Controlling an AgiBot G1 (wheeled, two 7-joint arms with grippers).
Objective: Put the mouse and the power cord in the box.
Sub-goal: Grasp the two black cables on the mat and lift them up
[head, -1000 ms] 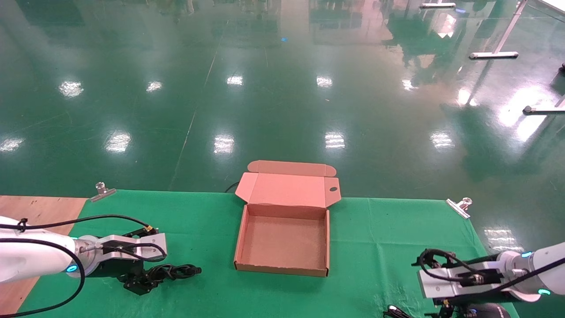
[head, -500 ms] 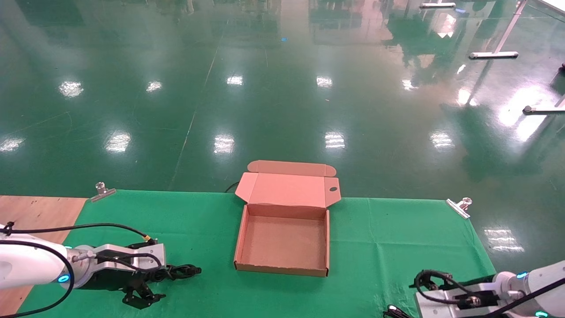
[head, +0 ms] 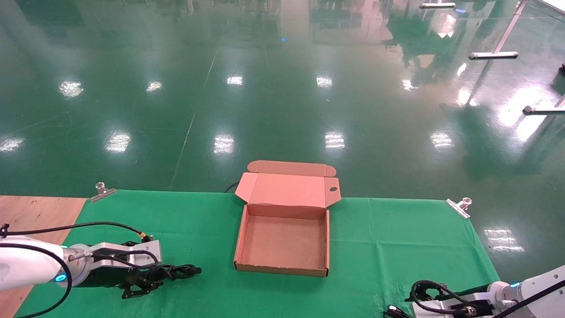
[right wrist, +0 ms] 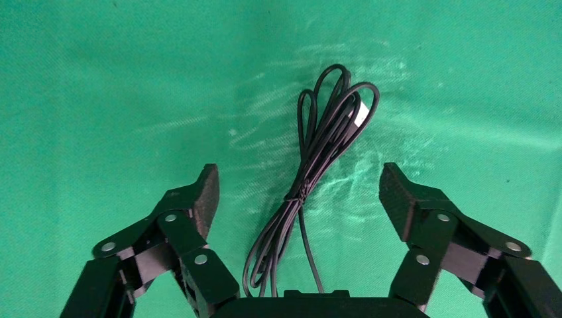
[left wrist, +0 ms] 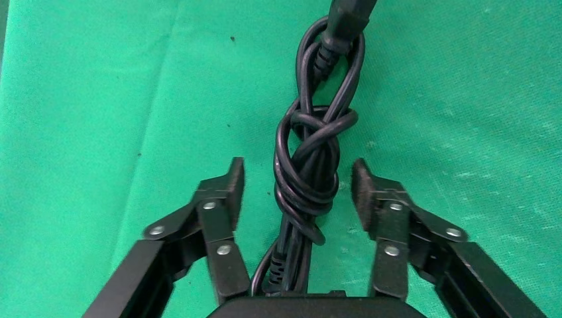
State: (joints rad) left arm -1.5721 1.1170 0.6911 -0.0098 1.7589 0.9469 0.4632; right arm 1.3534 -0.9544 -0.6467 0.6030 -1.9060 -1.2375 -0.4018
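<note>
The power cord (head: 173, 271), a thick black knotted bundle, lies on the green cloth left of the box. My left gripper (left wrist: 296, 175) is open and low over it, with one pad on each side of the cord (left wrist: 311, 169) and neither touching it. The open brown box (head: 282, 267) stands mid-table, its lid (head: 289, 190) folded back. My right gripper (right wrist: 299, 180) is open at the front right corner, over the mouse's thin tied cord (right wrist: 325, 142). The mouse body is hidden.
Metal clips (head: 103, 191) (head: 459, 206) pin the green cloth (head: 397, 238) at the far corners. Bare wooden tabletop (head: 35, 212) shows at the left. Beyond the far edge lies shiny green floor. My right arm (head: 521, 289) sits at the frame's bottom edge.
My left gripper has begun to close round the power cord. The right arm has dropped lower, nearly leaving the head view.
</note>
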